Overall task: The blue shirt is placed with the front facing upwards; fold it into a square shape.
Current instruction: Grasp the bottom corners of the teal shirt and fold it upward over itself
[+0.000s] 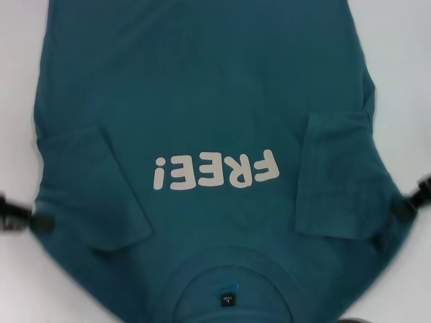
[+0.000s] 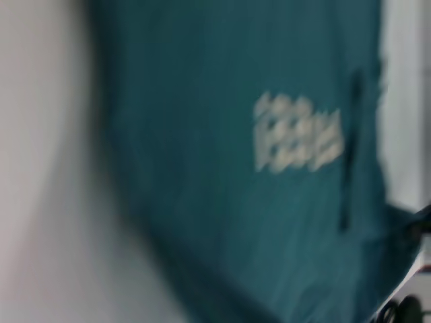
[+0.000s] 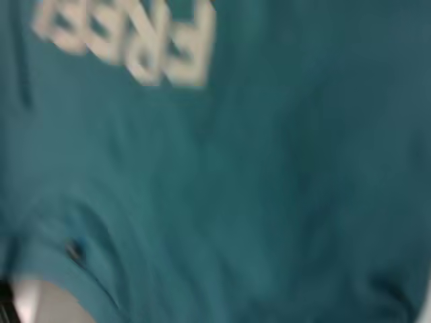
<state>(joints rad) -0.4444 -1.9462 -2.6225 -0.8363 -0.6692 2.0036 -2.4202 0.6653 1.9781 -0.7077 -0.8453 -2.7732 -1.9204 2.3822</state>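
On the white table (image 1: 404, 40), only the head view shows each tool, left tool (image 1: 40, 222) and right tool (image 1: 403, 210), pinching the blue shirt (image 1: 202, 101).

Head view: high, looking down on the blue shirt (image 1: 215, 121) spread over the tabletop (image 1: 404, 54), collar nearest. Left wrist view: close, from the left edge. Right wrist view: closer, from the right. All share the lettering (image 1: 215, 171).
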